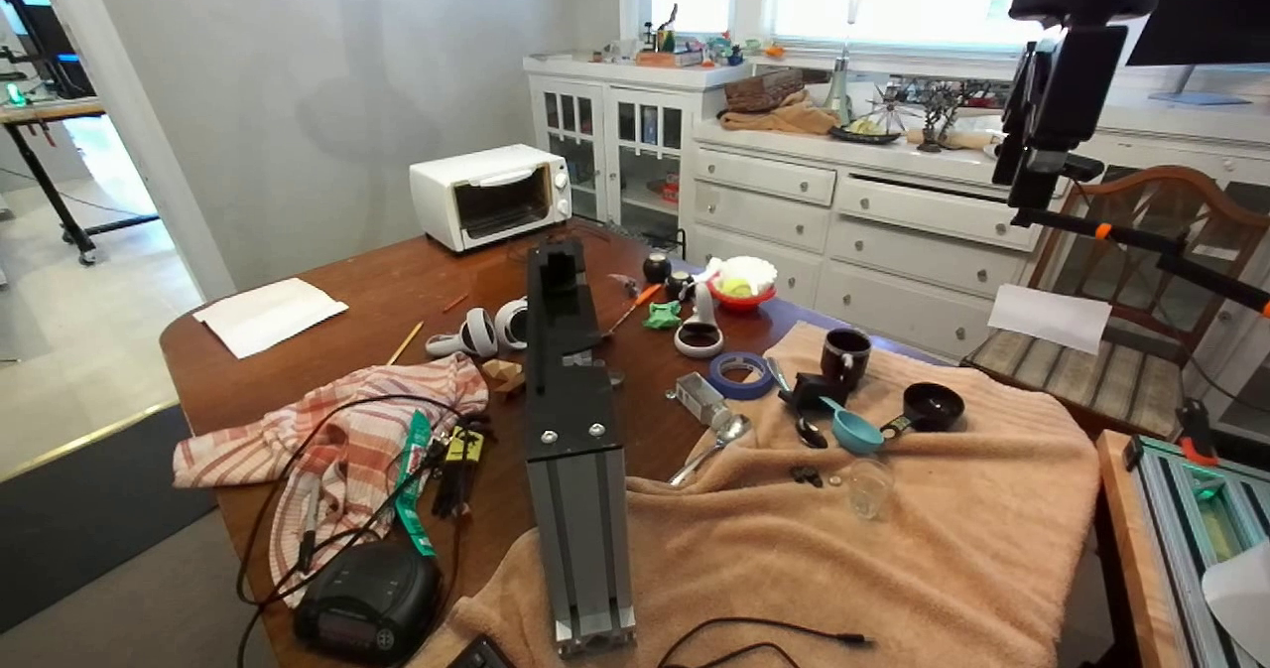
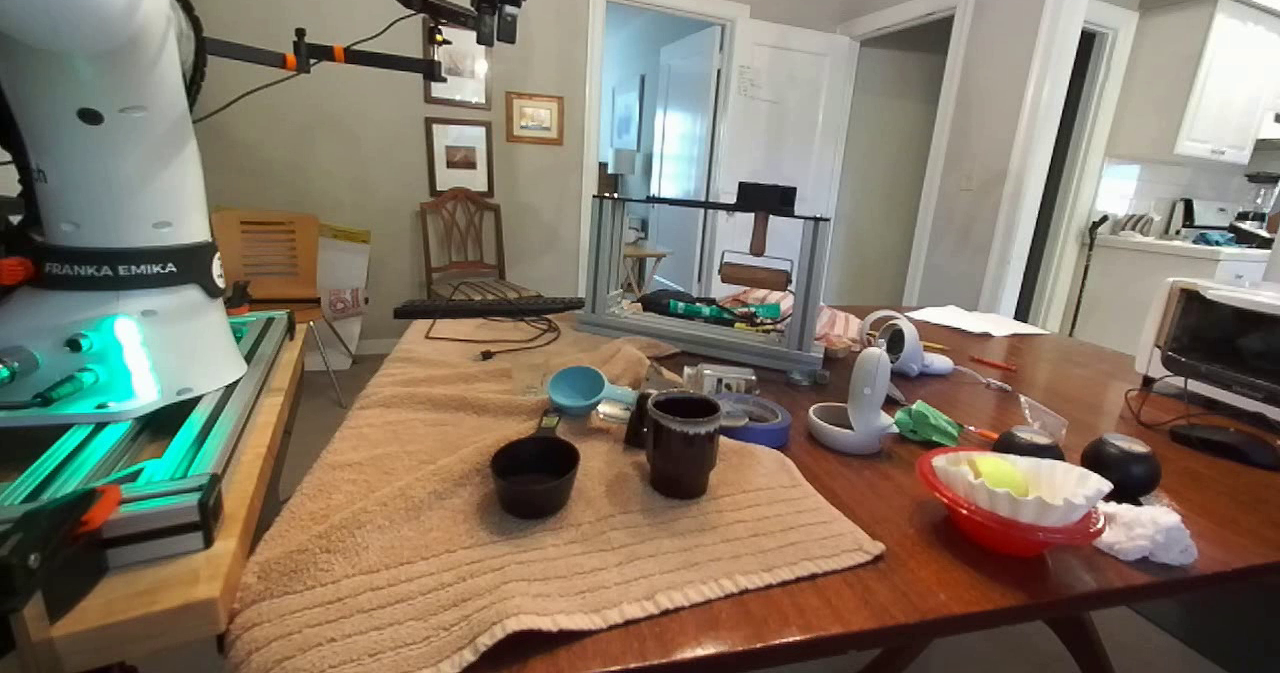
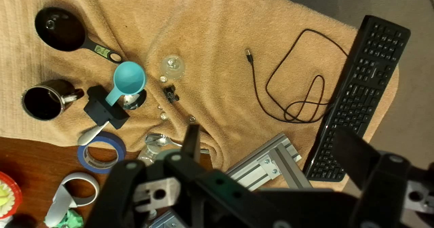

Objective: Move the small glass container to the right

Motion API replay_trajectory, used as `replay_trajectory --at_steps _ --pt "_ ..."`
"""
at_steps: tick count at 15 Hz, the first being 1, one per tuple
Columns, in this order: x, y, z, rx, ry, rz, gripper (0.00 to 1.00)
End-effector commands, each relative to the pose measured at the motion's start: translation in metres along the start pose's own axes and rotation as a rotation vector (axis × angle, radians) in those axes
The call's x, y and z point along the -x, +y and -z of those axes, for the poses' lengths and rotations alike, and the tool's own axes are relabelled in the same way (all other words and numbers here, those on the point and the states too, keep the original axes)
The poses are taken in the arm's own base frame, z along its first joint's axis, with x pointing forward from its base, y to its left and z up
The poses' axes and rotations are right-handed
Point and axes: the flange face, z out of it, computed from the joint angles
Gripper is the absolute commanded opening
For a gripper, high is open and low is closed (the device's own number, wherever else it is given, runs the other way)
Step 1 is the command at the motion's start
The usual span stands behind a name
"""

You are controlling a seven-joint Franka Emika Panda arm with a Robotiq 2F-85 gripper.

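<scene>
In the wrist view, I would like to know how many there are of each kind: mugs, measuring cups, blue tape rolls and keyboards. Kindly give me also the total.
Mug: 1
Black measuring cup and light blue measuring cup: 2
Blue tape roll: 1
Keyboard: 1
Total: 5
</scene>
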Motion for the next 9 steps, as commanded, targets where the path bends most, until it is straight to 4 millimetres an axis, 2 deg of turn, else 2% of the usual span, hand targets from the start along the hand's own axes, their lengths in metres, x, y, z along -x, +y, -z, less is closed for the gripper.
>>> replay_trajectory --at_steps 1,3,9 --pt "0.0 0.0 0.001 0.0 -0.001 0.0 1.0" --pt "-0.004 0.0 0.001 -0.022 0.016 -0.038 1.0" --pt "-0.054 0.014 -0.017 -0.083 0.181 -0.36 1.0"
